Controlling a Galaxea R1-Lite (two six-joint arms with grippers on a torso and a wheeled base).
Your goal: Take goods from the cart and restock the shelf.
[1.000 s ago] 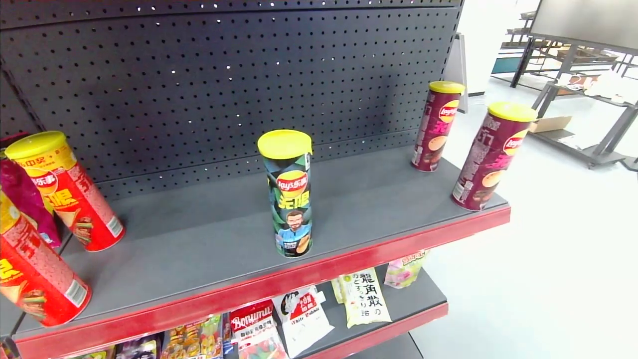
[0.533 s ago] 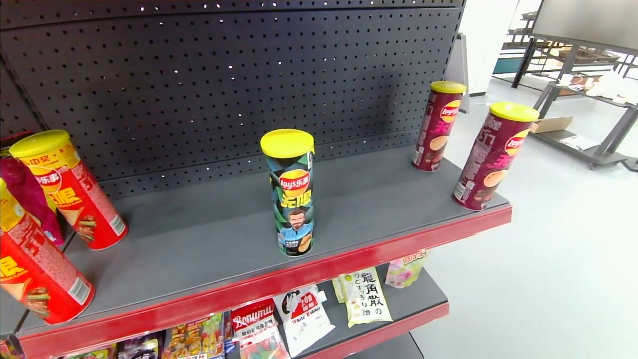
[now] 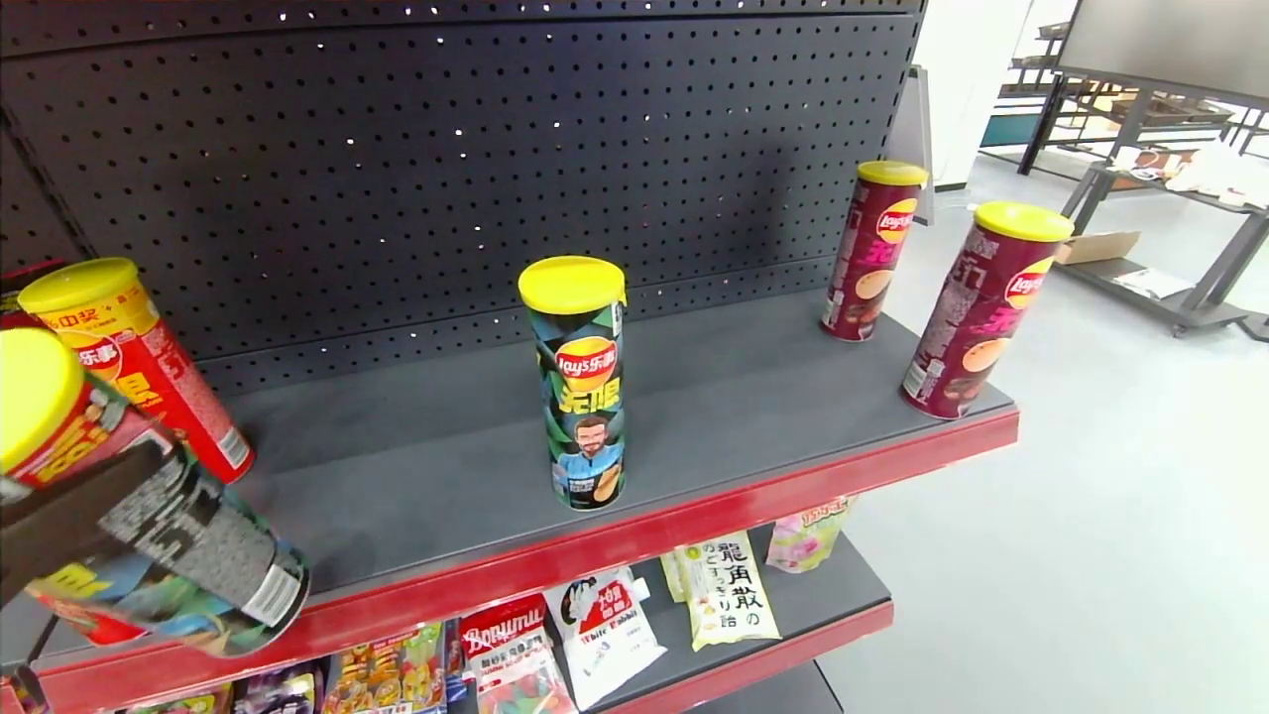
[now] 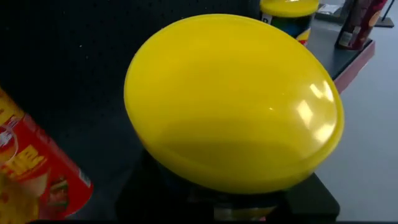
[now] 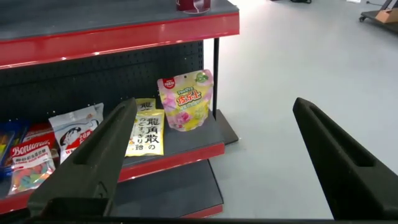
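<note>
While my L gripper (image 3: pixel 89 511) is clamped round the held can (image 3: pixel 188 540), w/ a dark finger across its side, I take this as the placing step: the can's at the shelf (image 3: pixel 416 496) but not yet set down. Landmark = standing green can (image 3: pixel 583 387), mid-shelf near the front lip. The held can is well left of it, tilted, yellow lid (image 4: pixel 233 102) toward me, base over the shelf's red front edge; can't tell if it touches the deck. R gripper (image 5: pixel 217 174) hangs w/ fingers wide apart, nothing in it, lower than the landmark, facing snack bags (image 5: pixel 185 99) on the tier below. Just behind the held can, left of the landmark: red cans (image 3: pixel 134 367). Farther off, right of the landmark at the shelf end: two maroon cans (image 3: pixel 877 253). Next, I reckon: bring the can upright, carry it into the bare gap left of the landmark, lower till the base sits flat, then let go. Needs care re the red cans close by.
</note>
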